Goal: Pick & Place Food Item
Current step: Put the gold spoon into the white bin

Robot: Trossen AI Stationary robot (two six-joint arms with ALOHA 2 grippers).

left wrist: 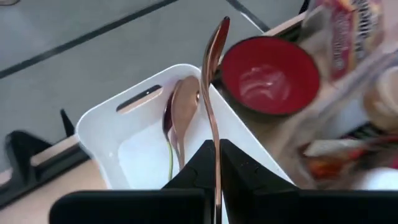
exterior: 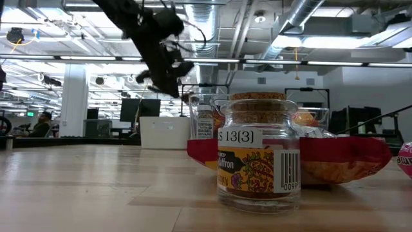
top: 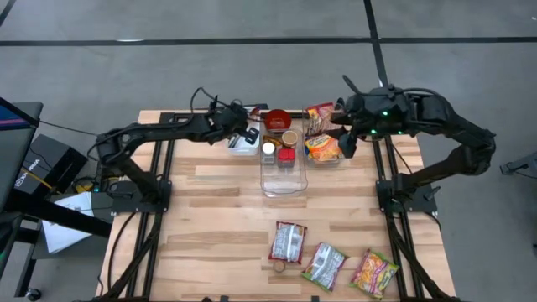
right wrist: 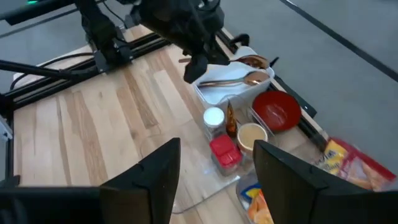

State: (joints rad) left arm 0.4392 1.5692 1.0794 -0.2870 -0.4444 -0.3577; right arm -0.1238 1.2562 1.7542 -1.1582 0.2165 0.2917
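While the left gripper (left wrist: pixel 217 163) pinches a spoon (left wrist: pixel 212 81) over the bin (left wrist: pixel 99 134) and the right gripper (right wrist: pixel 214 163) hangs open, the thin handle could twist free.

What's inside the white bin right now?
In the white bin lie copper-coloured spoons; how many I cannot tell. The left hand, shut on one more spoon, holds it above the bin and covers part of the bin's floor.

red bowl (left wrist: pixel 269 74), white bin (left wrist: pixel 134 146), copper spoon (left wrist: pixel 213 93)
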